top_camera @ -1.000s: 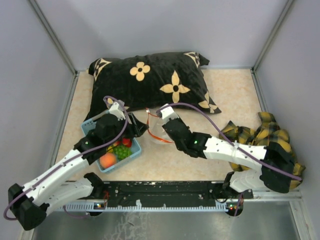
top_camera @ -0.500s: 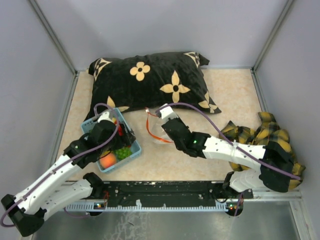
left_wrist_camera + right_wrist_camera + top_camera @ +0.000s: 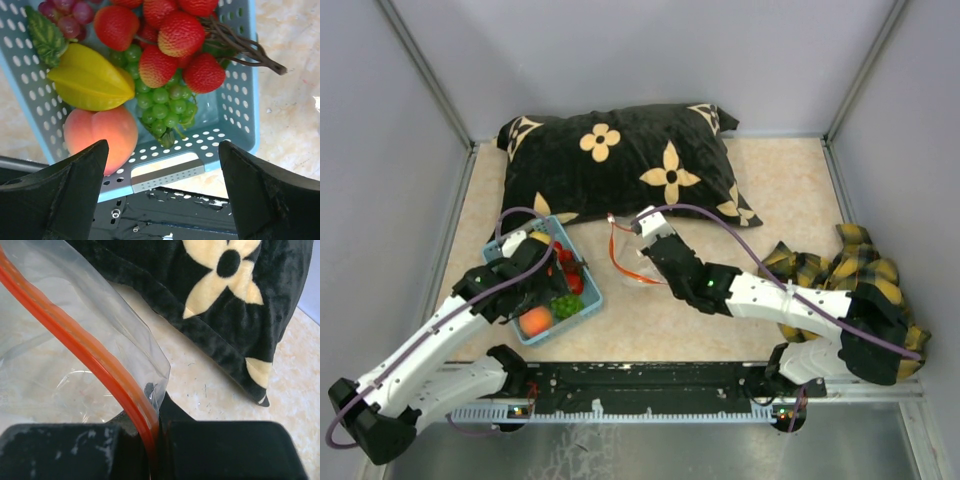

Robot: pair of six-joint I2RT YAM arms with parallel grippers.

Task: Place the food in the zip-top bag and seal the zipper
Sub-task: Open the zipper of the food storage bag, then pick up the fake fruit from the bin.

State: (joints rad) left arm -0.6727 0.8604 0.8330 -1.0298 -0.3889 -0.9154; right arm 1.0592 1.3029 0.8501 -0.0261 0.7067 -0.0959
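Note:
The food lies in a light blue basket point(image 3: 586, 303): strawberries point(image 3: 172, 32), green grapes point(image 3: 167, 102), purple grapes point(image 3: 67, 12), a yellow piece point(image 3: 90, 82) and a peach point(image 3: 102, 132). My left gripper point(image 3: 162, 150) is open and empty, hovering just above the basket's near end point(image 3: 235, 115); in the top view it point(image 3: 533, 283) covers part of the fruit. My right gripper point(image 3: 157, 427) is shut on the red zipper point(image 3: 85, 352) at the corner of the clear zip-top bag point(image 3: 60, 370). It holds the bag point(image 3: 635, 265) up, mouth open, right of the basket.
A black pillow with cream flowers point(image 3: 620, 160) lies behind the bag and basket, close to the right gripper point(image 3: 240, 305). A yellow plaid cloth point(image 3: 840, 270) is bunched at the right. The black mounting rail point(image 3: 650, 380) runs along the near edge.
My left gripper has drawn back from the bag's mouth leftward and toward me, and is now over the basket. The right gripper still holds the bag, almost unmoved.

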